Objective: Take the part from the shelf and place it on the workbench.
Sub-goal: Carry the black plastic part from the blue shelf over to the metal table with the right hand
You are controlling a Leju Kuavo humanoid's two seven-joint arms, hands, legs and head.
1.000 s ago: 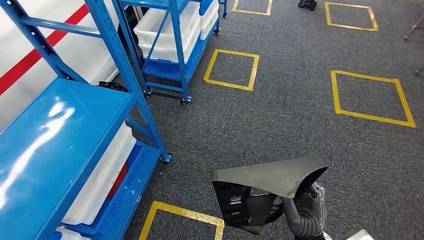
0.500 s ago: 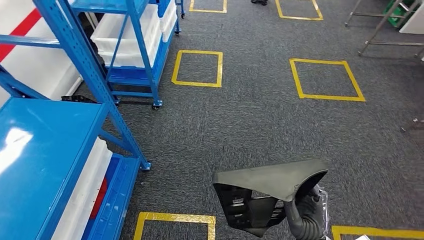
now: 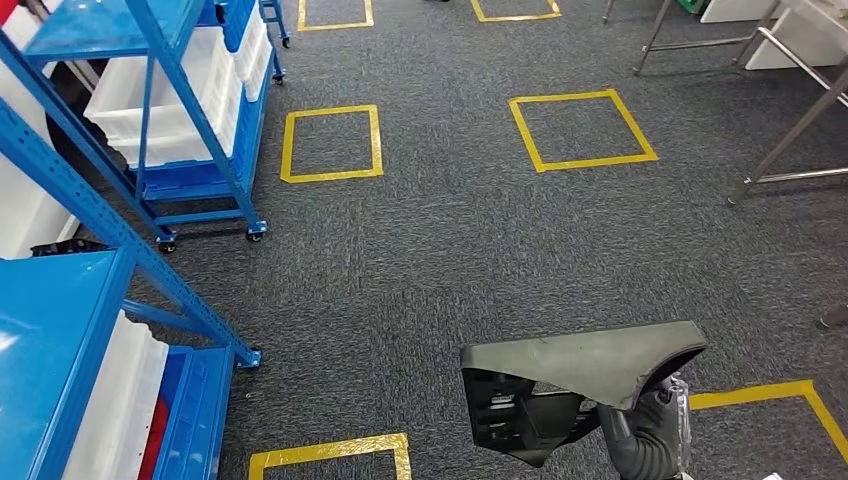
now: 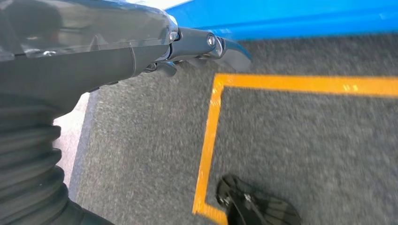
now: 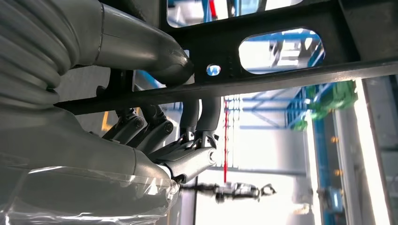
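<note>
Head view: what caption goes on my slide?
Right robot hand carrying a black plastic part over grey carpet.

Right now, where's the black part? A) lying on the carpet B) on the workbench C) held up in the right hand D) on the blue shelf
C: in the head view the right hand grips the black part from below, holding it above the grey carpet, clear of the blue shelf.
</note>
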